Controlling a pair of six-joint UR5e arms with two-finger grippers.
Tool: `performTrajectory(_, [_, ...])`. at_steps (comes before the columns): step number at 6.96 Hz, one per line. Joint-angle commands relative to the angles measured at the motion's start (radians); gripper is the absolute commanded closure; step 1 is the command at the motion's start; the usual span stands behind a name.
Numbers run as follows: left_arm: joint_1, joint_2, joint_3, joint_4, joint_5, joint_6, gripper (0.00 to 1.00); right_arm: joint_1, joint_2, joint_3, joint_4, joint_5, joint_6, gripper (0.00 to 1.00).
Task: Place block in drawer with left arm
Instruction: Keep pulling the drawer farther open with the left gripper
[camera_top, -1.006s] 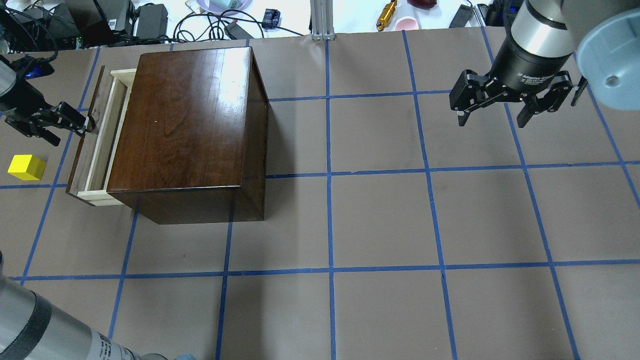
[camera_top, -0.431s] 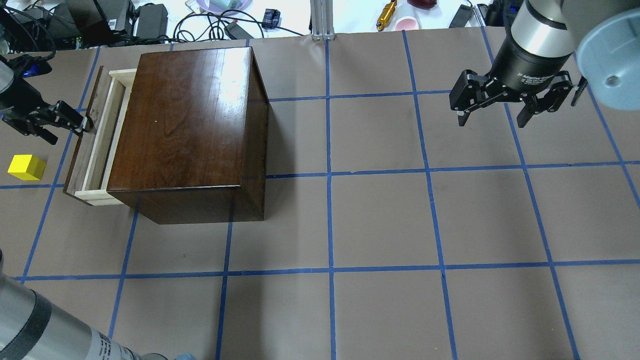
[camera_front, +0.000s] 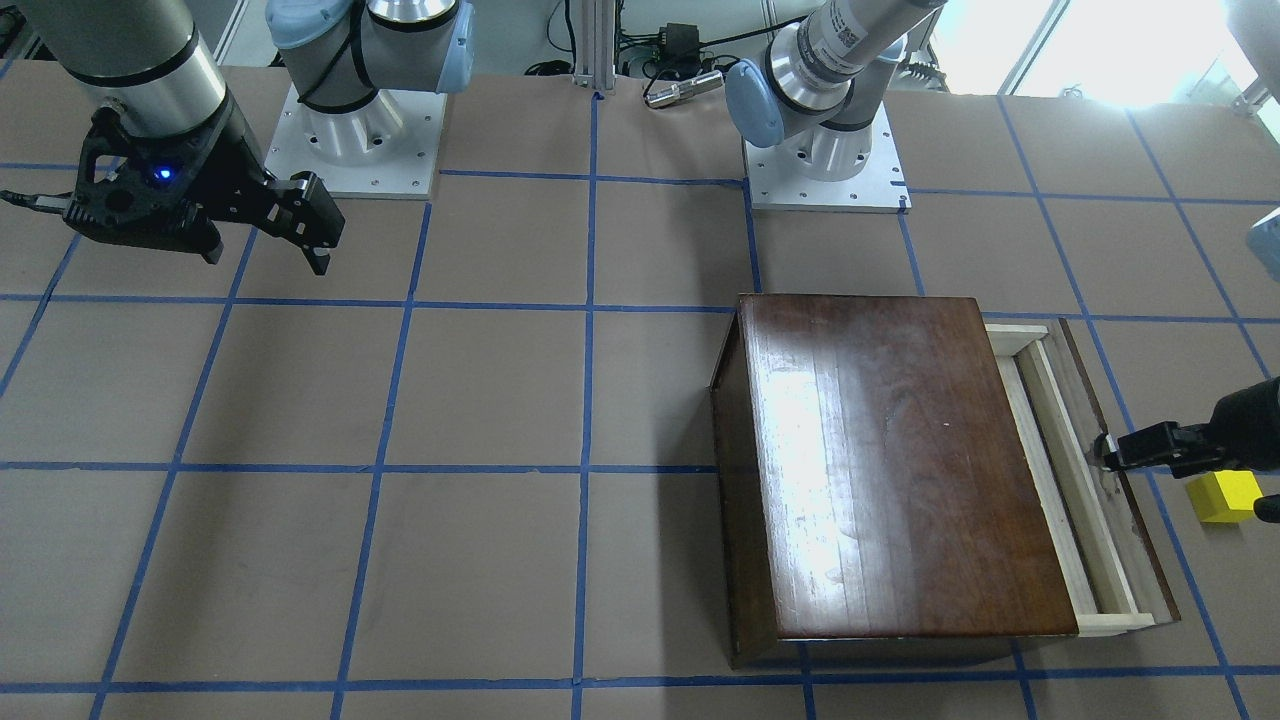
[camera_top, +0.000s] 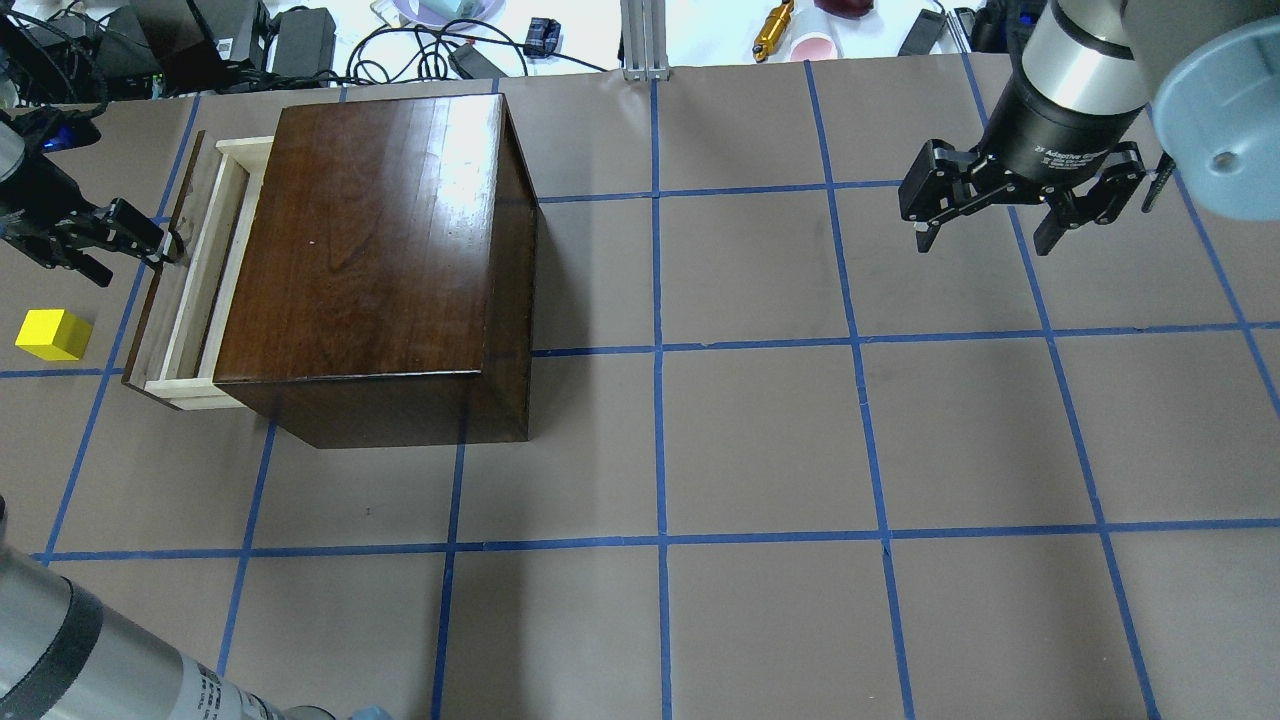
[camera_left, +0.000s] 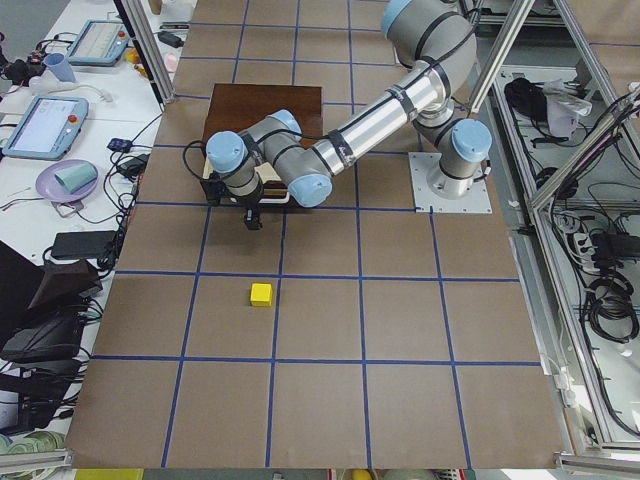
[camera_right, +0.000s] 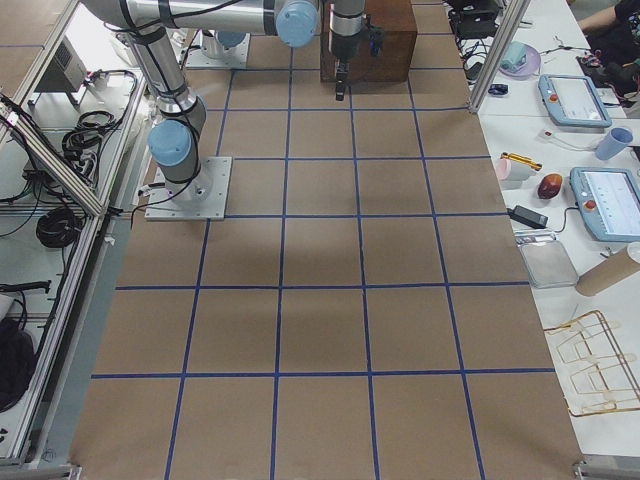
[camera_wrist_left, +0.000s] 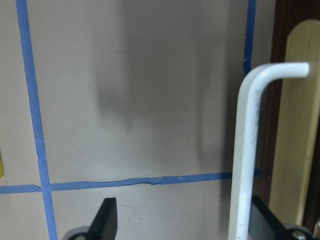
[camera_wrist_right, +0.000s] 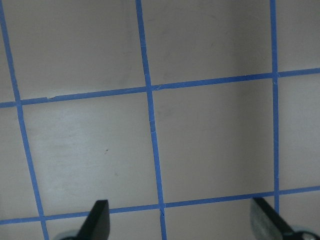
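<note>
**A:** What did the overhead exterior view show?

**B:** The left gripper (camera_top: 132, 264) lay low at the drawer (camera_top: 195, 290), with one fingertip against the metal pull (camera_top: 172, 245). The drawer stood partly out of the dark box (camera_top: 370, 240). The block (camera_top: 52, 334) sat on the table (camera_top: 760, 440), outside the drawer and near that gripper, but not touching it. The right gripper (camera_top: 985, 245) hung spread wide and held nothing, well apart from the box.

**A:** And the front-facing view?

**B:** The block sat on the brown paper, just beyond the drawer's dark front panel.

**A:** The left wrist camera?

**B:** The fingers were splayed and clasped nothing. The white pull ran just inside one of them.

**A:** The right wrist camera?

**B:** Its fingers stood wide apart above the blue tape lines (camera_wrist_right: 150, 125).
</note>
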Motion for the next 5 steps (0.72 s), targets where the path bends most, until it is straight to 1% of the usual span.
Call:
performTrajectory(1, [0.003,-0.003,0.001,0.0,0.016,0.023,0.1,0.0,0.0,0.0,0.0,0.0,0.0,0.0])
performTrajectory(5, [0.006,-0.003,0.001,0.0,0.021,0.028,0.1,0.0,0.0,0.0,0.0,0.0,0.0,0.0])
